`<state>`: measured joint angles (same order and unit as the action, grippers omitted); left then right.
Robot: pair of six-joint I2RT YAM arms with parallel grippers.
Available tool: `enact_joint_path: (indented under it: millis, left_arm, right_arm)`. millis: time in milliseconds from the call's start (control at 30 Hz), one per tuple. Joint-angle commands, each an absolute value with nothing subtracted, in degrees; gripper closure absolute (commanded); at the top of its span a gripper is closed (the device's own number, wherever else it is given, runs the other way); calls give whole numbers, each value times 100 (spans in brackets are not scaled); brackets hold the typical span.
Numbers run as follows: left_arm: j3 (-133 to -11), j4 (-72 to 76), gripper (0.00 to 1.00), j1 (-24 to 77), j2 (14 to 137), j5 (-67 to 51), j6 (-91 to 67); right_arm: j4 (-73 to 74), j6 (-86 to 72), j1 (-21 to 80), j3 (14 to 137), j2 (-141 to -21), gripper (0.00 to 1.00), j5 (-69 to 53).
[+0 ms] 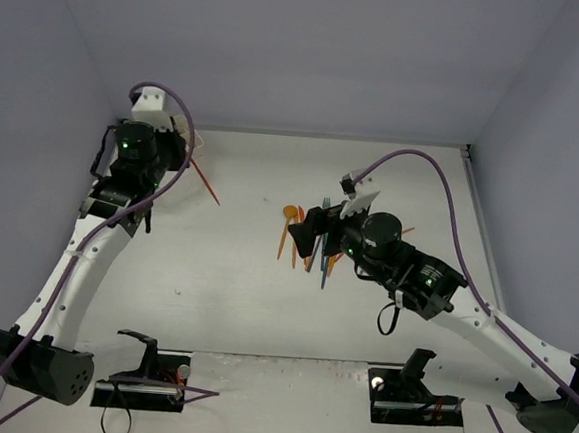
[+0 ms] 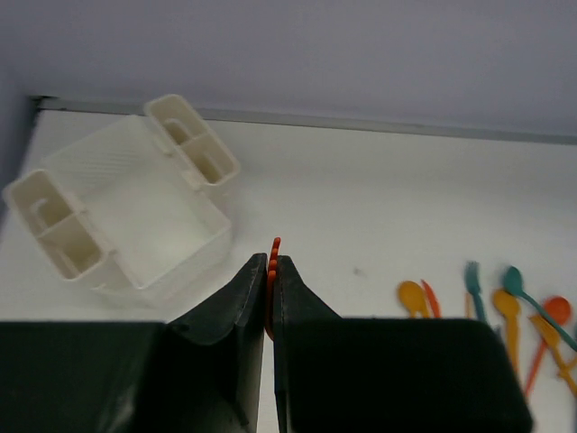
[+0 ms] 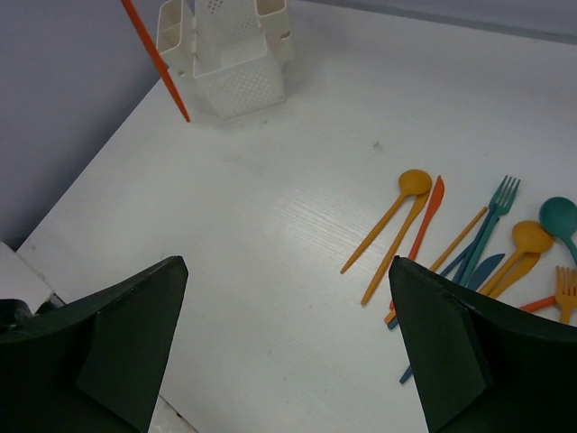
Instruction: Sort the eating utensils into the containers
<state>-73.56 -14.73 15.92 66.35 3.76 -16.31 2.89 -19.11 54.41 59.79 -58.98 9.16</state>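
Holding red utensil clamped tight in left claw, long axis slanted, free tip low; bins just ahead-left, nearer this claw. Hovering over pile on table, well apart from bins: right claw, spread wide, nothing held.

White perforated plastic bin block: matt. Thin coloured plastic utensils: smooth, semi-gloss. White counter: matt, faint grain.

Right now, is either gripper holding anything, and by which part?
Left gripper pinches a red utensil near one end; right gripper is open and empty.
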Motion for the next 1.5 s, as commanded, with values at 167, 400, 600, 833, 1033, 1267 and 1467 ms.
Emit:
enact_joint_path:
  millis: [167, 400, 600, 833, 1033, 1267, 1467]
  left_arm:
    - [-7929, -129, 100, -1, 7121, 444, -88]
    - [-8236, 854, 100, -428, 8095, 1128, 1030]
    - [-8362, 1529, 100, -738, 8605, 1496, 1266]
    - [-8427, 1991, 100, -1103, 9062, 1504, 995]
    - [-8621, 2175, 100, -1229, 9463, 1365, 890]
    - [-8721, 2465, 100, -1296, 9971, 1342, 766]
    - [-8678, 2549, 100, -1343, 10232, 1204, 648]
  right_arm:
    - [398, -1653, 5413, 5673, -5066, 7, 1813]
    - [737, -1661, 5388, 5596, -4870, 7, 1890]
    - [932, -1644, 5371, 5616, -4775, 6, 1888]
    - [1053, -1635, 5310, 5641, -4866, 6, 1907]
    - [1081, -1609, 5249, 5669, -4990, 6, 1942]
    - [1116, -1587, 5169, 5717, -5140, 6, 1898]
    - [1125, -1582, 5108, 5742, -5283, 6, 1881]
